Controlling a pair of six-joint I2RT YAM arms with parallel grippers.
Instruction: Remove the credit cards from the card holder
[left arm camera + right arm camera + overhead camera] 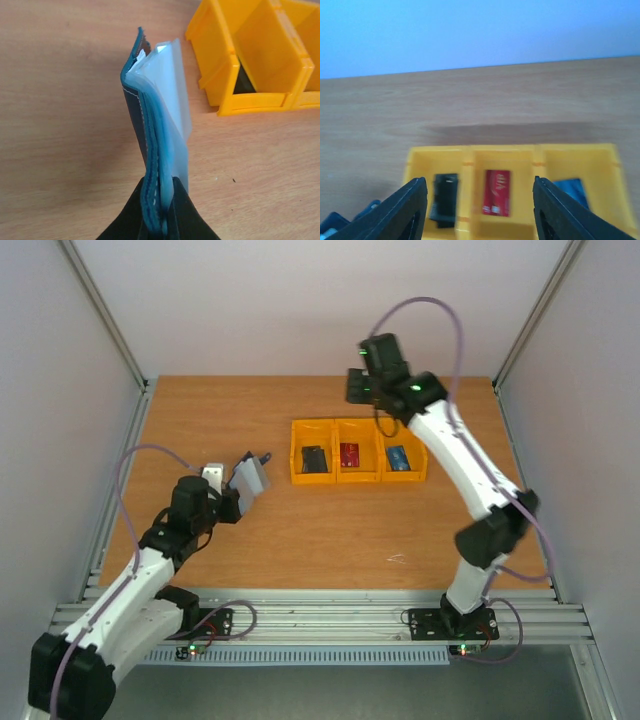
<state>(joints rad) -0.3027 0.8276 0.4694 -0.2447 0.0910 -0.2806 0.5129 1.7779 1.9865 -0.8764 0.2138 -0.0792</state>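
Observation:
The card holder [150, 125], dark navy outside with blue-grey lining and clear sleeves, stands on edge and slightly fanned above the table, with my left gripper [162, 220] shut on its lower end. From above, the card holder [248, 480] sits left of the orange bins, at the tip of my left gripper [235, 498]. A black card [445, 197], a red card [497, 192] and a blue card [570, 190] each lie in a separate bin. My right gripper [479, 182] hangs open above the bins, nothing between its fingers. In the top view my right gripper [357, 387] is behind the bin row.
Three joined orange bins [357, 476] stand mid-table, with the black card [314, 458], red card [349, 455] and blue card [398, 458] in them. The nearest bin corner [227, 85] is just right of the card holder. White walls enclose the wooden table [300, 530].

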